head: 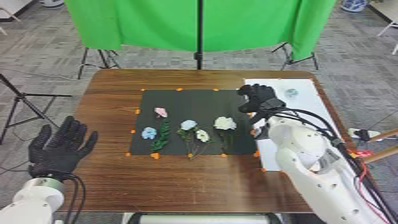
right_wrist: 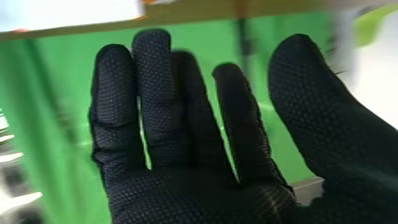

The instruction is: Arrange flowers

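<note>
In the head view, a brown wooden table point(head: 191, 187) was set on a grey floor point(head: 49, 57), with a green cloth point(head: 138, 22) hung beyond the fingers of both hands and a black pole point(head: 200, 30) stood before it. A black sheet point(head: 178, 97) was fixed by bits of orange tape point(head: 155, 155) between the two sets of fingers; a white sheet point(head: 284, 86) was laid along the right fingers' outer side. A blue-and-white pot point(head: 354, 5) was placed on the floor far beyond the right fingers, its contents too small to be made out.

The task's flowers were spread on the black sheet: a white flower point(head: 226, 123) nearer the robot than the right fingers and to their left, then a cream flower point(head: 202, 135), a pale blue-white flower point(head: 188, 125), a green leafy stem point(head: 161, 140), a pink flower point(head: 161, 112) and, toward the left fingers, a blue flower point(head: 149, 133). A clear glass vessel was set on the white sheet, just right of the right fingers. The left hand point(head: 59, 155) was held palm-flat in outline, fingers extended and released.

In the right wrist view, the fingers of the right hand point(head: 259, 100) were seen straight and released, thumb spread apart, against the green cloth; the table's brown edge was caught beyond the fingertips.
</note>
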Controlling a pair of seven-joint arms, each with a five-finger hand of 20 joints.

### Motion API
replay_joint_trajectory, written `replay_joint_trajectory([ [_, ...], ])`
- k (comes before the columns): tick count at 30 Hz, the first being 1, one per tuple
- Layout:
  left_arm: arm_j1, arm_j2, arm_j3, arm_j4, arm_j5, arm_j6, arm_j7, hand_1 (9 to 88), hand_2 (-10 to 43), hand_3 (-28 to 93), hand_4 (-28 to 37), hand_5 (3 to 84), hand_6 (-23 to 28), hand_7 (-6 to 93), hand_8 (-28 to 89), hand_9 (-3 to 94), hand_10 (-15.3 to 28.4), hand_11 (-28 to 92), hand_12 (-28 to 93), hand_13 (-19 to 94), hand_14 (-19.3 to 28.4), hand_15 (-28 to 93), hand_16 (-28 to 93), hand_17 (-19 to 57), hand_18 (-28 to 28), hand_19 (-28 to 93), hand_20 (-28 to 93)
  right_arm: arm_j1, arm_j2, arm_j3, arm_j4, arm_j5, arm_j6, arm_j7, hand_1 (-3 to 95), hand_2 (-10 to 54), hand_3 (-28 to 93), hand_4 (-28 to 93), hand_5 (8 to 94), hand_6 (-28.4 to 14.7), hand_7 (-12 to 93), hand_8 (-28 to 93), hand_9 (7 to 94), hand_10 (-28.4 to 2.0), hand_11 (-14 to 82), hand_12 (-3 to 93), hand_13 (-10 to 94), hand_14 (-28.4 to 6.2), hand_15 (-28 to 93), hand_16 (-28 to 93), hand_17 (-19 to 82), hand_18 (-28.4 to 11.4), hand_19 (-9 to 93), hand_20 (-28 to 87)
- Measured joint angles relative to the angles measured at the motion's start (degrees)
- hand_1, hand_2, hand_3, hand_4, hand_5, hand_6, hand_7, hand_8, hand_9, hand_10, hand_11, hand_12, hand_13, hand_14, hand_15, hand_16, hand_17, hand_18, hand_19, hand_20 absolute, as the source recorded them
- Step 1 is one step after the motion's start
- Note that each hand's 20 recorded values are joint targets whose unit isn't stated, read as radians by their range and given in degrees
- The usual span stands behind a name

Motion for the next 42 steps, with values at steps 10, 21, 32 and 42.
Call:
replay_joint_trajectory([
  [10, 0.2, 0.01, 0.64, 0.04, -0.15, -0.07, 0.61, 28.8, 15.6, 75, -28.3, 51.8, 9.7, 22.0, -11, 46.2, 16.9, 38, 16, 34, 19.0, 63, -7, -5.0, 19.0, 47, 23, 6.4, -1.8, 5.1, 13.1, -0.7, 2.4, 4.8, 41.7, -9.5, 88, -28, 33.3, -6.0, 20, -15, 29.8, -17.9, 12.4, 10.0, 24, -17.2, 29, 5, 15, -19.5, 55, 11],
  [21, 0.2, 0.09, 1.76, 0.96, 0.16, -4.04, 1.43, 28.2, 15.9, 76, -28.3, 50.9, 9.4, 20.8, -11, 44.7, 16.8, 37, 16, 33, 18.6, 63, -6, -5.2, 18.6, 47, 23, 12.3, -8.2, 13.3, 26.9, -12.3, -14.1, -4.0, 48.7, -9.5, 88, -28, 31.7, -2.9, 22, -17, 26.5, -14.4, 12.9, 6.4, 18, -16.4, 25, 4, 15, -17.5, 49, 10],
  [32, -0.8, 0.35, 2.94, 1.36, 1.18, -5.7, 1.53, 28.3, 15.3, 76, -28.3, 50.4, 9.3, 20.9, -11, 43.7, 16.9, 37, 16, 32, 18.5, 63, -7, -5.4, 18.5, 46, 23, 12.7, -8.5, 13.0, 28.1, -12.0, -13.4, 0.1, 61.4, -9.5, 75, -28, 55.4, 0.3, 28, -18, 58.0, -10.9, 24.4, 19.5, 57, -5.8, 39, 34, 31, -20.2, 81, 37],
  [42, -1.1, 0.37, 2.89, 1.32, 1.6, -7.0, 1.48, 28.5, 14.6, 76, -28.3, 49.9, 9.3, 20.4, -11, 42.8, 16.7, 35, 16, 32, 17.9, 60, -7, -5.5, 18.3, 46, 22, 10.1, -7.6, 13.5, 25.9, -11.9, -9.9, -0.1, 62.5, -9.5, 73, -28, 69.5, 0.5, 47, 0, 79.3, -9.4, 21.6, 48.7, 69, -5.4, 44, 44, 34, -20.8, 84, 45],
])
